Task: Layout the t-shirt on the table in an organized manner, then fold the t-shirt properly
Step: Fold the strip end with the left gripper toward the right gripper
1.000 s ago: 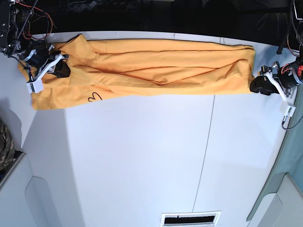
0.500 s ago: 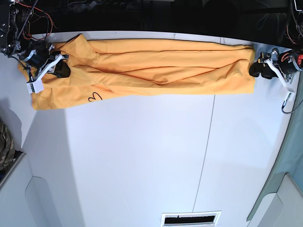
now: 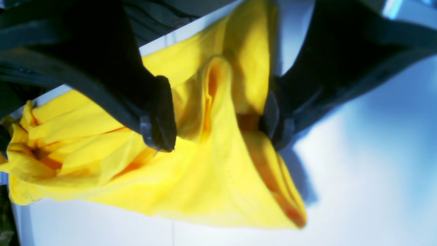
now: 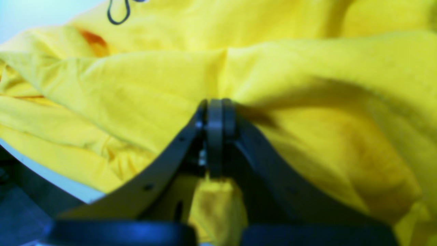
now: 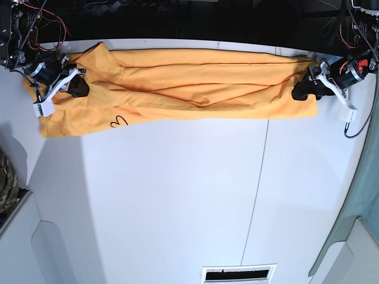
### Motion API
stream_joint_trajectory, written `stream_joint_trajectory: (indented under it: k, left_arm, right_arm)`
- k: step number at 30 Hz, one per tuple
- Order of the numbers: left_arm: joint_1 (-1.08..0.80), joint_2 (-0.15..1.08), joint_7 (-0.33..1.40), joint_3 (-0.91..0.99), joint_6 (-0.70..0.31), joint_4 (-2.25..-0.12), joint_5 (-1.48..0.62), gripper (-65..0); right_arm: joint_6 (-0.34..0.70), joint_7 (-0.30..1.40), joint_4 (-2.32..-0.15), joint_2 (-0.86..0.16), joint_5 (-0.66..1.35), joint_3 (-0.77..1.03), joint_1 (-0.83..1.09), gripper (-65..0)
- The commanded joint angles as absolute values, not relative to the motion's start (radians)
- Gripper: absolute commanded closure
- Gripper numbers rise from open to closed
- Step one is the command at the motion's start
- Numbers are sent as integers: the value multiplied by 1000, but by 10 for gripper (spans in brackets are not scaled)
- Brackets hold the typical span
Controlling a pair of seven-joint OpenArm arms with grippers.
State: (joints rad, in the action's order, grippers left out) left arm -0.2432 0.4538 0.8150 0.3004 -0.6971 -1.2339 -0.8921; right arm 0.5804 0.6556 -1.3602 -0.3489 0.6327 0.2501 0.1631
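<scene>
The near part of the table (image 5: pixel 177 201) is bare white, with a thin dark seam running across it, and at the near edge there is a small slotted vent (image 5: pixel 238 274). At the table's left edge a bit of camouflage cloth (image 5: pixel 6 180) shows. Farther back, the shirt (image 5: pixel 189 89) lies along the far edge of the table as a long, narrow, wrinkled band that reaches almost from the left corner to the right corner. A small dark loop mark (image 5: pixel 119 122) is on its near side, close to the left end. At the right end of the band, in the base view, sits the left gripper (image 5: pixel 303 89); in its wrist view the two dark fingers (image 3: pixel 160 112) stand wide apart, with a raised fold of the shirt (image 3: pixel 218 102) between them and the white table (image 3: pixel 358 164) under it. The far finger seems to touch the cloth, but the jaws do not pinch it. At the other end of the band is the right gripper (image 5: pixel 76 86), closed on the cloth. Its wrist view shows the fingertips (image 4: pixel 215 136) pressed together, pinching a fold of the shirt (image 4: pixel 136 89), which bunches around them.
</scene>
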Motion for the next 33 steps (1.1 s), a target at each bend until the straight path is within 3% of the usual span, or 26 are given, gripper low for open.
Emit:
stream_joint_trajectory:
  k: [1, 4, 10, 16, 23, 27, 33]
  left_arm:
    - [-244, 460, 858, 299, -698, -1237, -870, -334]
    - [-244, 461, 860, 300, -698, -1237, -871, -9]
    - [-218, 506, 849, 318, -698, -1262, -883, 0]
    - [-216, 595, 903, 329, -698, -1419, -883, 0]
    - [-219, 598, 973, 326, -696, -1558, -947, 0]
    - [-219, 572, 1030, 326, -691, -1682, -1037, 0]
    - [-217, 445, 1020, 229, -654, -1812, -1002, 0]
  right_arm:
    - [587, 648, -1372, -363, 654, 253, 156, 0]
    - [587, 648, -1372, -363, 655, 253, 156, 0]
    - [587, 648, -1372, -363, 653, 253, 156, 0]
    - [587, 648, -1371, -363, 651, 253, 155, 0]
    - [587, 653, -1372, -363, 652, 253, 156, 0]
    - [587, 655, -1371, -363, 651, 253, 156, 0]
    - [587, 655, -1371, -363, 652, 253, 155, 0]
